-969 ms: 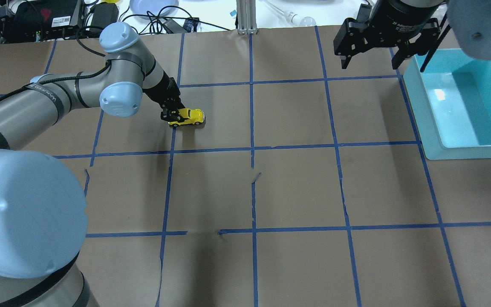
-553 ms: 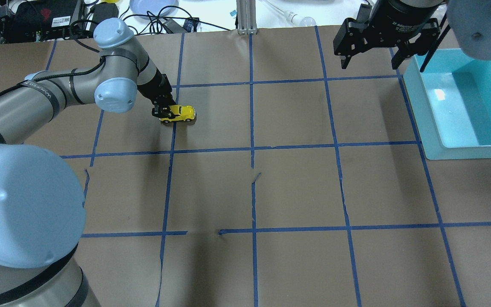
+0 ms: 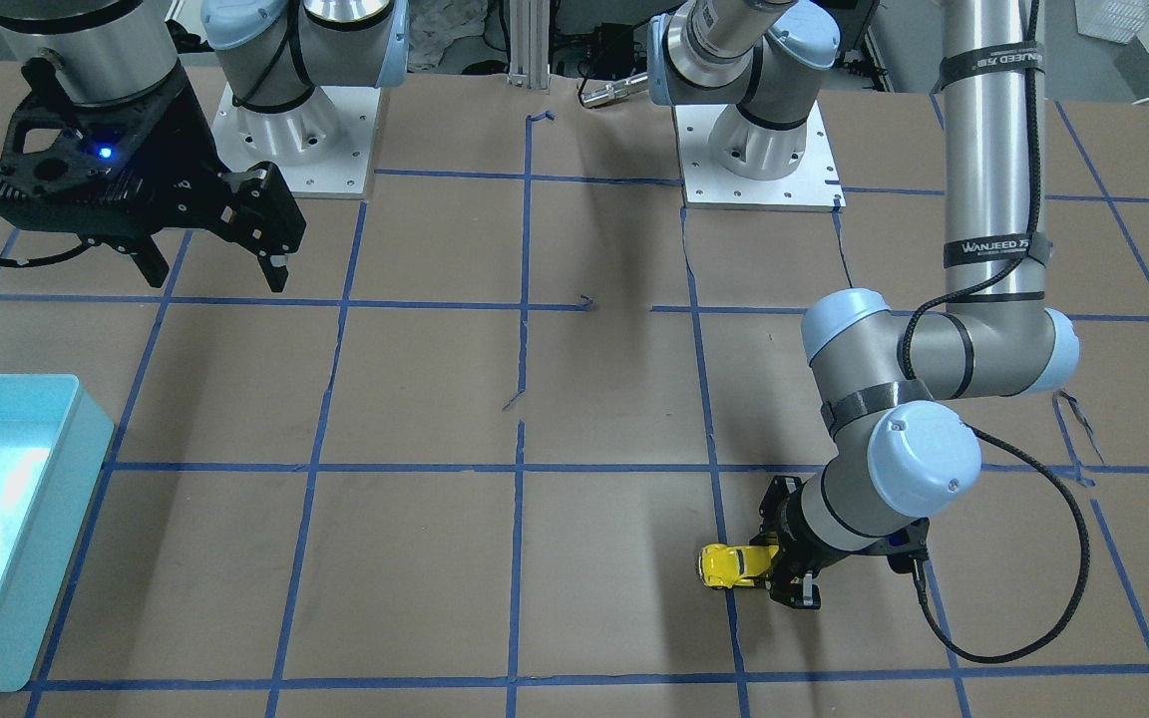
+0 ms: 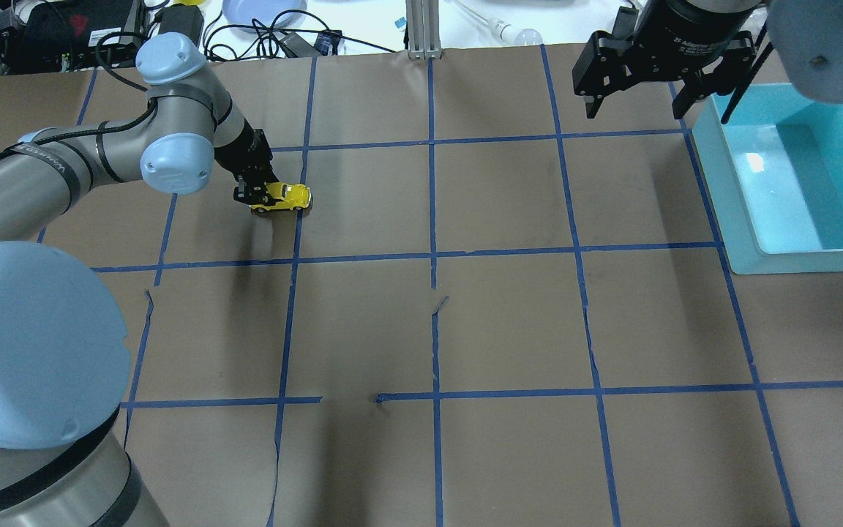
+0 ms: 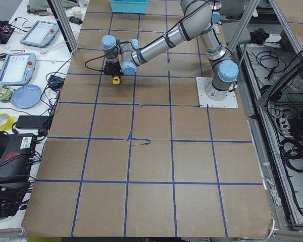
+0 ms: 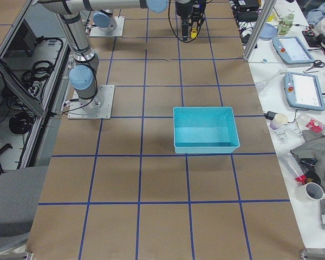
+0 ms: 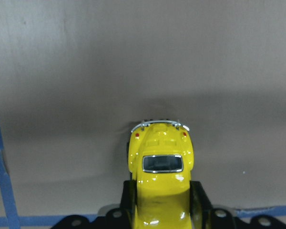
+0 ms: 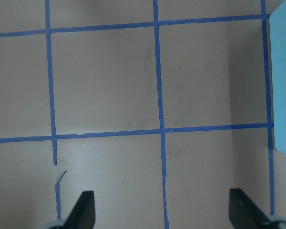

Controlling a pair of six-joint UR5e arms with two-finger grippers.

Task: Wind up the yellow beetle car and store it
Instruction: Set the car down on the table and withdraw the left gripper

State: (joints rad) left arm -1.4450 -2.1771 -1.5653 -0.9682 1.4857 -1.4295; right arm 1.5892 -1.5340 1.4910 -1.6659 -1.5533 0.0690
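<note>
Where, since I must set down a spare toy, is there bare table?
The table is bare across the middle and robot-side squares, between the yellow beetle car and the teal bin. It is crowded only at the left gripper holding the car, and where the bin stands.

The small yellow toy beetle car (image 4: 282, 197) stood toward the bench's (image 4: 509, 322) far-left corner, the rectangular turquoise plastic bin (image 4: 727, 212) at its far-right.

- Brown-papered worktop (image 4: 509, 329), crossed by a blue tape grid (image 4: 434, 197).
- White side bench (image 5: 43, 60) alongside it, carrying two tablets (image 5: 16, 68) and a blue plate (image 5: 26, 96).
- Coiled black cables (image 5: 293, 146) on the floor.
</note>
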